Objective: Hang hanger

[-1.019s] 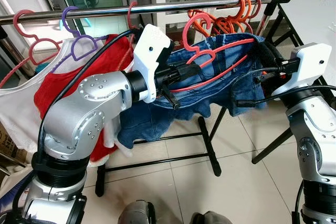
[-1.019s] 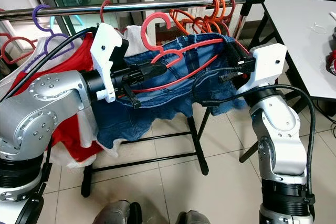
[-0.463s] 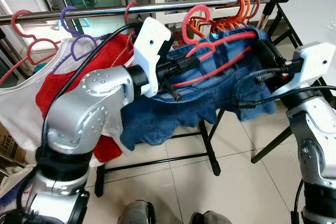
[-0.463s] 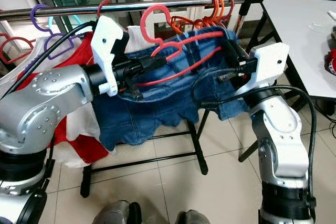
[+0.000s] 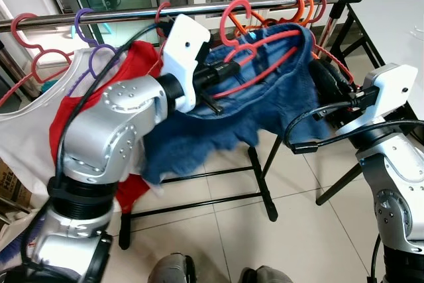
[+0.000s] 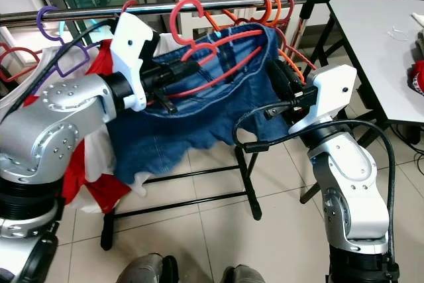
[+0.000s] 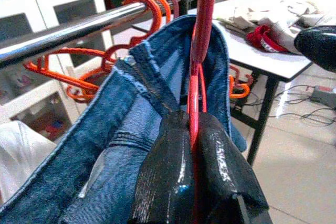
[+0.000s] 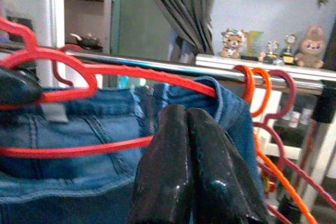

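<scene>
A red hanger [image 7: 203, 19] carries a blue denim garment [image 5: 265, 111] just below the steel rail [image 5: 132, 14]. Its hook [image 6: 175, 19] reaches up to the rail's height; I cannot tell whether it rests on the rail. My left gripper [image 5: 222, 74] is shut on the hanger near its neck, and the left wrist view shows the red wire pinched between its fingers [image 7: 173, 166]. My right gripper [image 6: 277, 74] sits at the denim's right edge, below the hanger's end. Its fingers [image 8: 168, 145] are pressed together with nothing visible between them.
Orange hangers [image 5: 301, 4] crowd the rail's right end. A purple hanger [image 5: 99, 51], a pink one [image 5: 40, 51], a red garment [image 5: 132, 64] and a white one [image 5: 26, 117] hang at the left. A white table [image 5: 397, 18] stands right. The rack's black legs [image 5: 262, 177] stand on tile.
Both arms moved the hanger and denim toward the rail, and the hook stayed at rail level. The right gripper now sits lower than the hanger's end.
</scene>
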You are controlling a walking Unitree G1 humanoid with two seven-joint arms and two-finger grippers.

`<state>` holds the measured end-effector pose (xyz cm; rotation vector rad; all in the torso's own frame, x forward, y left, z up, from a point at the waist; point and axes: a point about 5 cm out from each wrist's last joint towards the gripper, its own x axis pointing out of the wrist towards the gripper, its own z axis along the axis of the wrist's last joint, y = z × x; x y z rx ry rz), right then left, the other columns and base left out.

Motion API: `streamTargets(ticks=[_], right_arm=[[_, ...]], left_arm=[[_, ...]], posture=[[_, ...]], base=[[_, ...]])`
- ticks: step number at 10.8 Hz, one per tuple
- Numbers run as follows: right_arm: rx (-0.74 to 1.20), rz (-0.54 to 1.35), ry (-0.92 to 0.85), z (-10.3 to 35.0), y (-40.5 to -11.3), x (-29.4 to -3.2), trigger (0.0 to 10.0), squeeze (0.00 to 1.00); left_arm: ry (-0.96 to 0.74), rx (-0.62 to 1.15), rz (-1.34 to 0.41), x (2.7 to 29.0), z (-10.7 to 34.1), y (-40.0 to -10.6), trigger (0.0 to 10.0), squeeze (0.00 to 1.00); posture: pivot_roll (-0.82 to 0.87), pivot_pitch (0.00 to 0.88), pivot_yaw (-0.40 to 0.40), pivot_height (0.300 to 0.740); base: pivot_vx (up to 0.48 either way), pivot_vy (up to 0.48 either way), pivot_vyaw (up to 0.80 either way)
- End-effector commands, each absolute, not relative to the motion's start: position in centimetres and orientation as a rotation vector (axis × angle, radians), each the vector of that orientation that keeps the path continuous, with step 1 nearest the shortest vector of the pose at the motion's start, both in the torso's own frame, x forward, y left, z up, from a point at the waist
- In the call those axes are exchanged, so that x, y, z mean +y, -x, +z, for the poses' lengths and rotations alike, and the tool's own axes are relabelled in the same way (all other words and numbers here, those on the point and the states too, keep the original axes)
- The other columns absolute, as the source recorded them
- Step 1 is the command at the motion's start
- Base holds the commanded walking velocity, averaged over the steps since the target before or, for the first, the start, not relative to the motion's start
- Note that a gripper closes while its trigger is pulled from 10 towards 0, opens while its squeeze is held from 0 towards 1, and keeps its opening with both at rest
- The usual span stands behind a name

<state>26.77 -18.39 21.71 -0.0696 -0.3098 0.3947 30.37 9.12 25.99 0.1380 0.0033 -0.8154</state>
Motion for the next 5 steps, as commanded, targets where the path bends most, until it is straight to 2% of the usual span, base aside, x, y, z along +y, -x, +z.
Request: streamTargets(ticks=[1,2,3,4,5], right_arm=[[-0.287,0.356,0.102,21.6,-26.6,-18.7,6.3,0.0],[-0.256,0.305,0.097,20.9,-26.8,-18.9,10.0,0.0],[-0.246,0.303,0.091,20.5,-26.6,-18.6,10.0,0.17],[-0.21,0.318,0.082,19.6,-26.1,-18.1,10.0,1.0],[-0.204,0.319,0.083,19.5,-26.0,-18.0,10.0,1.0]], left_arm=[[-0.163,-0.047,-0.819,9.0,27.0,-30.3,0.0,0.0],[-0.158,-0.034,-0.806,9.2,26.8,-30.2,0.0,0.0],[-0.148,-0.023,-0.81,9.4,26.4,-29.8,0.0,0.0],[-0.164,0.039,-0.761,10.5,25.6,-28.8,0.0,0.0],[-0.17,0.065,-0.731,10.9,25.5,-28.4,0.0,0.0]], posture=[[0.02,0.051,0.016,0.74],[0.02,0.053,0.016,0.74],[0.02,0.053,0.021,0.74],[0.03,0.055,0.026,0.74],[0.03,0.06,0.031,0.74]], base=[[0.0,0.0,0.0],[0.0,0.0,0.0],[0.0,0.0,0.0],[0.0,0.0,0.0],[0.0,0.0,0.0]])
